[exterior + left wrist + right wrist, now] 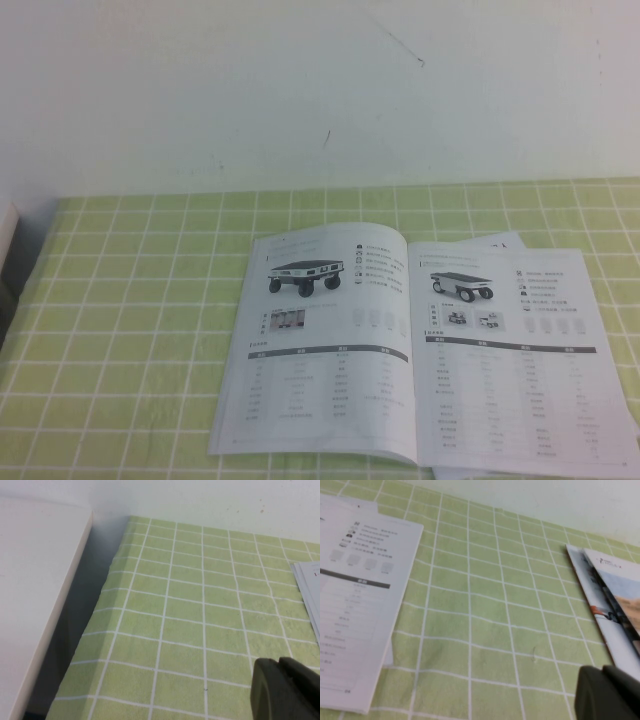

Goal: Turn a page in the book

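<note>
1. High view: the book [420,350] is lying open and flat on the green checked tablecloth [130,330], toward the near right of the table. Left leaf is showing a four-wheeled cart picture over a grey spec table; right leaf, the page [520,360], is showing a smaller cart and another table. Edges of lower leaves are peeking out past its far corner. Neither arm is showing here, so nothing is touching the book; my read is the turn isn't started.

2. Left wrist view: the left gripper [285,687] is appearing only as a dark corner of its body, hanging over bare cloth near the table's left edge, beside a white ledge [35,595]. It's clenched. Corner of the book is just entering frame, well apart from it. Looks parked.

3. Right wrist view: the right gripper [607,692] is likewise only a dark corner, hanging over bare cloth between the page's outer edge and another printed booklet [612,615] lying off to the side. Grip state: clenched. It's the arm nearer the free edge, so likely the one to lift it.
</note>
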Robot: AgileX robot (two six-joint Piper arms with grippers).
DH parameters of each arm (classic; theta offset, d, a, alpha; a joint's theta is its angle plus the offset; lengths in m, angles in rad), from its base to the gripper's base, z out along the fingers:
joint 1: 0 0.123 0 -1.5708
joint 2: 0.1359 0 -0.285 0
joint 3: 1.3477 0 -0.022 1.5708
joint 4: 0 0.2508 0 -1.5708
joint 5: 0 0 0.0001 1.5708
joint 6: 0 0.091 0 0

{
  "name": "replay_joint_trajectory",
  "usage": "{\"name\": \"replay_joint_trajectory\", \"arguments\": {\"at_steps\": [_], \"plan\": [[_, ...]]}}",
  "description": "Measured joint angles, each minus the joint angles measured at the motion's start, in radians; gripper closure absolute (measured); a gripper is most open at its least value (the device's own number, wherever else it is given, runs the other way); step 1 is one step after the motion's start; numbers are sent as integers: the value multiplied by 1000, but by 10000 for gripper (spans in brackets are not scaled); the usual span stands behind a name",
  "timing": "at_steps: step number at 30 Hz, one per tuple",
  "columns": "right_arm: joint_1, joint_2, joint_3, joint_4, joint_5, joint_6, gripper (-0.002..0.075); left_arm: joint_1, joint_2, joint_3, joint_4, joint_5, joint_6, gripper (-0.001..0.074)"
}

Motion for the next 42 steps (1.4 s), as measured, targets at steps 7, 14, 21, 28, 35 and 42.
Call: {"name": "replay_joint_trajectory", "arguments": {"at_steps": [7,14,21,28,35,42], "plan": [[0,0,0,0,0,0,729,0,0,0,0,0,0,738],[0,0,0,0,0,0,729,0,0,0,0,0,0,738],[0,0,0,18,-2,0,729,0,0,0,0,0,0,738],[0,0,1,79,-11,3,729,0,0,0,0,0,0,738],[0,0,2,206,-11,4,729,0,0,0,2,0,0,738],[0,0,2,327,-11,16,729,0,0,0,18,-2,-9,738]]}}
